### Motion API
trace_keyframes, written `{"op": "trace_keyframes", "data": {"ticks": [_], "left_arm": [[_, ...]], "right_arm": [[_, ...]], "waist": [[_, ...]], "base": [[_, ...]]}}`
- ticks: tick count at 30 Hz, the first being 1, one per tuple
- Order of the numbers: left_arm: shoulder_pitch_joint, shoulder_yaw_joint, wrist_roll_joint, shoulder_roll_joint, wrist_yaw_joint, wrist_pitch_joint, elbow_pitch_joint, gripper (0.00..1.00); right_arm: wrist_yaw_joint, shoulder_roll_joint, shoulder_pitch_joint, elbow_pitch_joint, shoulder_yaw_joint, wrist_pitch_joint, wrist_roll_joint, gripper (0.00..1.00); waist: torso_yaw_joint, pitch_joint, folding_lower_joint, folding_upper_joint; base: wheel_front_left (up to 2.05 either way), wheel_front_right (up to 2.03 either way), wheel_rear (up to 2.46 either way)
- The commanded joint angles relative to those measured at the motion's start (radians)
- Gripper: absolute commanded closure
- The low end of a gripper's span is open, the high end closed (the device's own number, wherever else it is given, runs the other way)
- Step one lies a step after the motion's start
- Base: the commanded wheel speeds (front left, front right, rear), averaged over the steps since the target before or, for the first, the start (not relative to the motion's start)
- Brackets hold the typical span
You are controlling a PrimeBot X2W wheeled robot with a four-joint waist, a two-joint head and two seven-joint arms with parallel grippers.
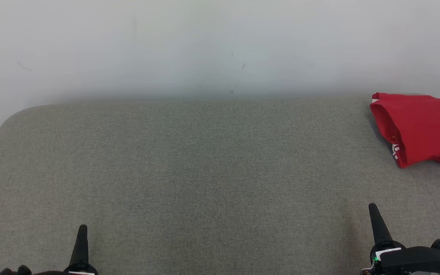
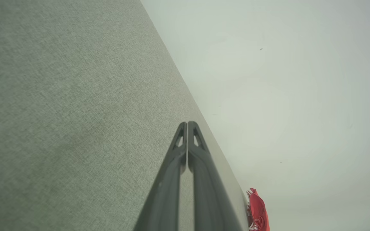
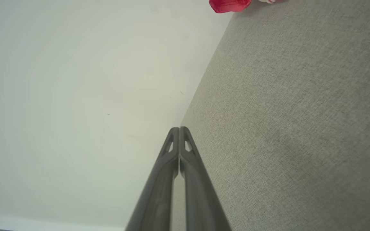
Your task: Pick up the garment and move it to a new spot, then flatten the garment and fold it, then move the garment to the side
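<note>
Rightward, garment (image 1: 420, 128) on grey cushion (image 1: 204, 172), near wall (image 1: 204, 46)

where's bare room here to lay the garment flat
Nearly all of the grey surface is bare: from its rounded left corner across the middle, between the wall and the left gripper and right gripper. Crowded only at the far right, where the red garment lies.

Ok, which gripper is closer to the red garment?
The right gripper, lower right in the head view, below the red garment; the left gripper sits far across at lower left.
</note>
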Motion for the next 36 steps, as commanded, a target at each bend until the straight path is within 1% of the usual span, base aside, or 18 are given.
{"op": "trace_keyframes", "data": {"ticks": [1,9,36], "left_arm": [[-0.022,0.004,-0.033,0.0,-0.003,0.008,-0.005,1.0],[-0.033,0.008,-0.113,-0.003,-0.005,0.028,0.0,1.0],[-0.062,0.018,-0.331,-0.01,-0.011,0.082,0.012,1.0]], "right_arm": [[-0.001,-0.007,-0.019,-0.005,-0.007,0.009,0.032,1.0],[-0.001,-0.006,-0.027,-0.002,-0.017,0.027,0.102,1.0],[-0.002,-0.001,-0.05,0.006,-0.048,0.082,0.302,1.0]], "waist": [[0.0,0.0,0.0,0.0],[0.0,0.002,0.0,0.0],[0.001,0.006,0.0,0.0]], "base": [[0.0,0.0,0.0],[0.0,0.0,0.0],[0.0,0.0,0.0]]}}
